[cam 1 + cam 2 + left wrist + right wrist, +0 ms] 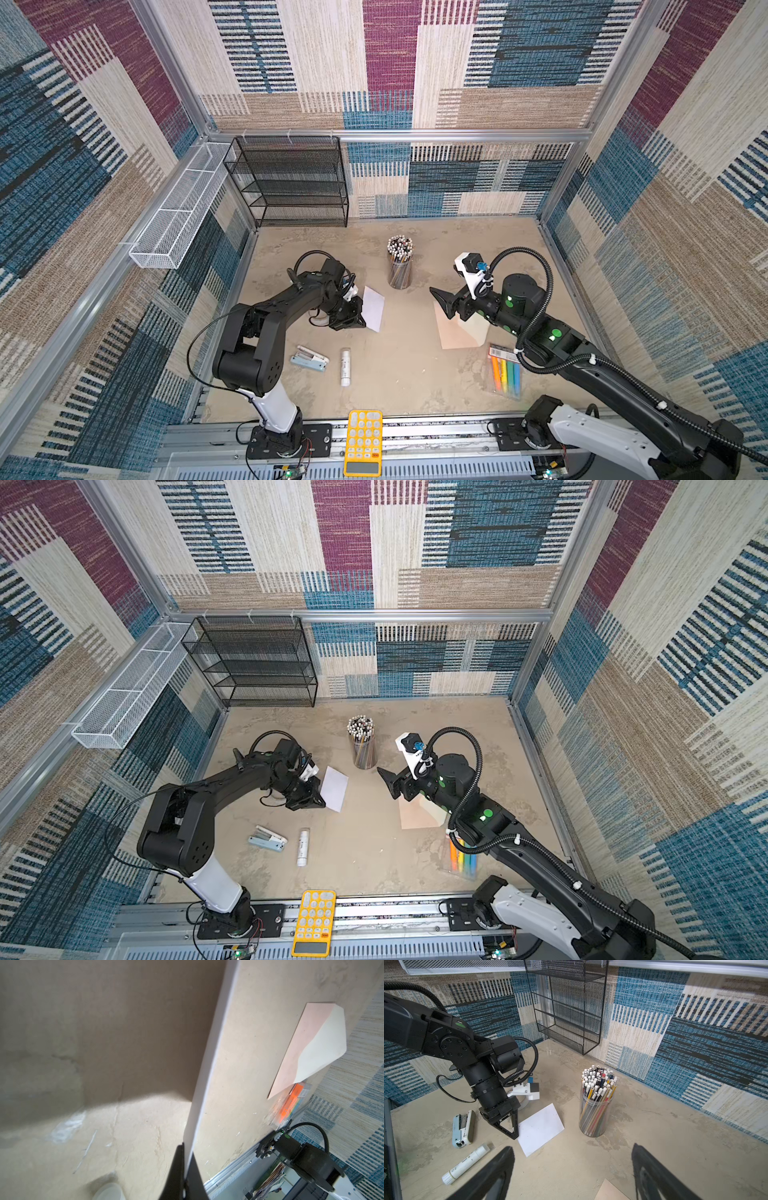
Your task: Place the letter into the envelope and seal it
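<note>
In both top views the letter (pixel 374 308) (pixel 336 788) sits left of centre with its long axis running near to far, leaning slightly. The left gripper (pixel 360 319) (pixel 320 799) is clamped on its left edge. The envelope (pixel 457 337) (pixel 417 820) lies flat on the table (pixel 399 374) well to the right, also lengthwise near to far. Its cream flap is open and points toward the right wall. The right gripper (pixel 441 301) (pixel 388 782) hangs over its far left corner, jaws spread wide and holding nothing. In the left wrist view the letter (pixel 207 1064) appears almost edge-on, pinched between the closed fingers (pixel 176 1167), with a broad shadow on the table beneath it. The envelope (pixel 291 1053) lies beyond with its flap spread. In the right wrist view the right gripper (pixel 572 1147) is open and empty above the table. A corner of the envelope (pixel 610 1190) shows below it, and the left gripper (pixel 513 1132) grips the tilted letter (pixel 542 1128) beside the pencil cup (pixel 596 1109).
</note>
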